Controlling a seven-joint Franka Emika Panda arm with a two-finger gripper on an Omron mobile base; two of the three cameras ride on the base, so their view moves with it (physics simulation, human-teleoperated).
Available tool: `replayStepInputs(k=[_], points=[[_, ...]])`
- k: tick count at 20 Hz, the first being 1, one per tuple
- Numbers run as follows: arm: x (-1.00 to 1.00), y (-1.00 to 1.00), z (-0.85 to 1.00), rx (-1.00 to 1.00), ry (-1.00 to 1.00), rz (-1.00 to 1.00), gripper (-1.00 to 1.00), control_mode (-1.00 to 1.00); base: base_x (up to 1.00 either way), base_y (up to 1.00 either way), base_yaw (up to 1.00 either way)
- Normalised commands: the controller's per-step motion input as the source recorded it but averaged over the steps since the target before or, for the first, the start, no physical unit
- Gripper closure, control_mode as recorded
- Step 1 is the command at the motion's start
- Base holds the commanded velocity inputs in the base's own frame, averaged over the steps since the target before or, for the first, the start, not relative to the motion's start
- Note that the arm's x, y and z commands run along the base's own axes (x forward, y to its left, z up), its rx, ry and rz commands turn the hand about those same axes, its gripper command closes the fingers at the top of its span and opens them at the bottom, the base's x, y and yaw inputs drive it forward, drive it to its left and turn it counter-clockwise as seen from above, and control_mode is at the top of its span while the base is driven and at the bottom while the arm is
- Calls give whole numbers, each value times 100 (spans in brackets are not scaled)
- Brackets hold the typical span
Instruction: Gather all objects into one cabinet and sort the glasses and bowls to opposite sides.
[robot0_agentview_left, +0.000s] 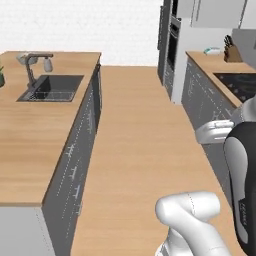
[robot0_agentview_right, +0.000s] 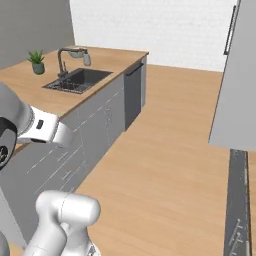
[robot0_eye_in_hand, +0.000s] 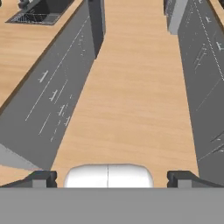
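Standing wide, gripper (robot0_eye_in_hand: 111, 178) holds nothing, lower edge of hand view, over floor aisle. Cups, bowls not sighted; location undetermined. Grey cabinet door (robot0_agentview_right: 235, 80), right of frame. Judgement: cups light, slick; grip sidewall.

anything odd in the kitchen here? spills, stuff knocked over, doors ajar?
Only an open upper cabinet door stands out. The sink and faucet sit normally on the wood counter, the potted plant is upright, and the floor is free of spills. The gripper is open, holding nothing.
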Motion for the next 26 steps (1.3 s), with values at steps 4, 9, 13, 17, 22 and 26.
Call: replayStepInputs(k=[4,9,13,17,22,26], points=[[0,0,0,0,0,0,-100,100,97,-10,-27],[0,0,0,0,0,0,-100,100,100,0,-30],[0,0,0,0,0,0,-100,100,100,5,-21],[0,0,0,0,0,0,-100,100,100,8,-17],[0,0,0,0,0,0,-100,100,100,8,-16],[0,0,0,0,0,0,-100,100,100,2,-14]])
